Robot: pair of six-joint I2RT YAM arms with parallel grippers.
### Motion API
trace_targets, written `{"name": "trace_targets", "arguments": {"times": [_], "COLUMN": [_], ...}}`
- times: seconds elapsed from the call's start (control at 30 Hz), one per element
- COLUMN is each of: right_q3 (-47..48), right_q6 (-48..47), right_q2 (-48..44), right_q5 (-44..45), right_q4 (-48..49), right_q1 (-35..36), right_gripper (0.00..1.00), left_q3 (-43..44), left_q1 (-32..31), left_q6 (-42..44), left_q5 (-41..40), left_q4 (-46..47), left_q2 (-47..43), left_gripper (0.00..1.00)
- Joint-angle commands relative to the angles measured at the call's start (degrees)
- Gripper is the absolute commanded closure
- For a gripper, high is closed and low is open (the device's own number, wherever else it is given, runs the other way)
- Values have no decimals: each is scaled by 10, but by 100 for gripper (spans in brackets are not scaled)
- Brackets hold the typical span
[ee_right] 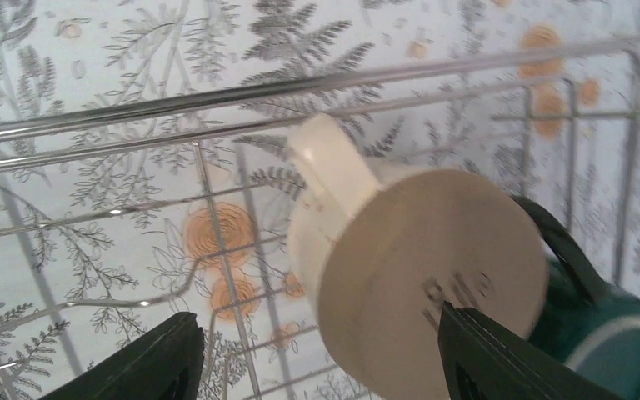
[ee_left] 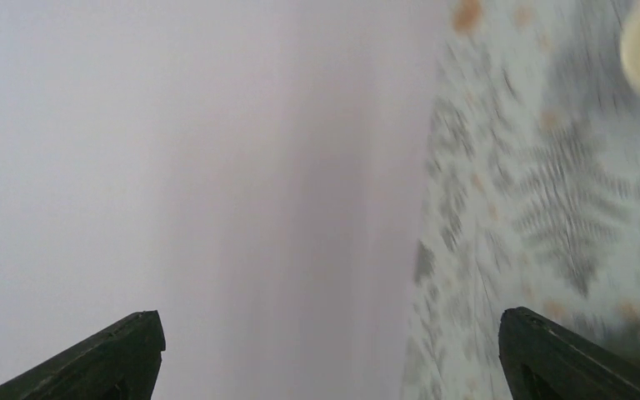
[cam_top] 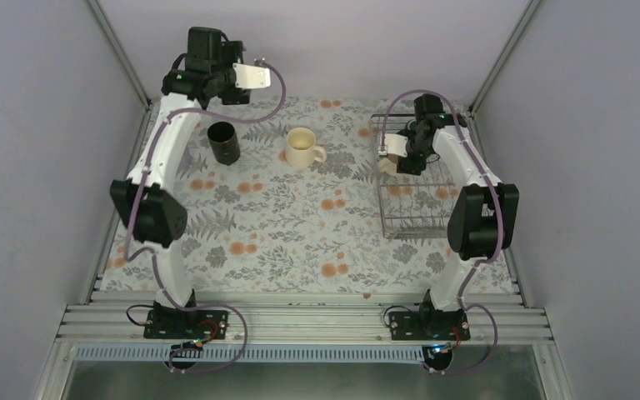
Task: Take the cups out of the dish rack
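One illegible stamp (ee_right: pixel 458 297), cream mug (ee_right: pixel 400 250) base

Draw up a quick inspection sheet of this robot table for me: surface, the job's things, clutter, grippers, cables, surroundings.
Surface: floral cloth covers the table.
Job's things: black mug and loose cream mug stand upright on the cloth; dish rack, far right, holds a tipped racked cream mug and a dark green mug.
Clutter: nothing seen.
Grippers: left gripper open, empty; right gripper open, at the racked cream mug.
Cables: purple cables along both arms.
Surroundings: plain lavender walls, metal frame.
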Motion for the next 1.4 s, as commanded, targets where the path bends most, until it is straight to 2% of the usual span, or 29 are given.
{"name": "trace_targets", "arguments": {"times": [0.0, 0.07, 0.2, 0.4, 0.57, 0.83, 0.9, 1.0, 1.03, 1.1, 1.2, 1.23, 1.27, 1.3, 1.37], "right_q3": [7, -5, 24, 38, 55, 120, 128, 156, 160, 157, 124, 113, 108, 104, 99], "right_q6": [-124, -153, -183, -199, -201, -193, -192, -184, -183, -183, -186, -189, -189, -189, -188], "right_q2": [16, 6, 26, 61, 96, 167, 178, 200, 204, 202, 183, 175, 166, 158, 139], "right_q5": [-60, -76, -91, -75, -61, -43, -33, -25, -22, -13, 3, 2, -8, -19, -33], "right_q4": [-24, -14, -56, -64, -55, -57, -51, -62, -62, -60, -24, -10, -1, 9, 26], "right_q1": [4, 7, 17, 32, 37, 31, 32, 31, 31, 31, 33, 32, 31, 31, 29], "right_gripper": [25, 24, 23, 22, 23, 27, 35, 63, 69, 73, 72, 63, 47, 42, 37], "left_q3": [-191, -268, -347, -398, -465, -485, -485, -489, -490, -489, -488, -488, -487, -486, -486], "left_q1": [-23, -28, -30, -36, -36, -37, -37, -38, -38, -39, -43, -44, -44, -46, -48], "left_q6": [-175, -225, -308, -342, -347, -367, -369, -367, -367, -368, -371, -373, -373, -372, -373], "left_q5": [25, 23, 45, 63, 73, 80, 80, 87, 87, 91, 94, 96, 98, 98, 99], "left_q4": [314, 392, 478, 522, 598, 621, 621, 621, 622, 621, 622, 621, 619, 618, 614], "left_q2": [-110, -148, -199, -219, -241, -234, -231, -230, -228, -226, -224, -223, -223, -223, -224], "left_gripper": [0, 0, 0, 0, 0, 0, 0, 0, 0, 0, 0, 0, 0, 0, 0]}}
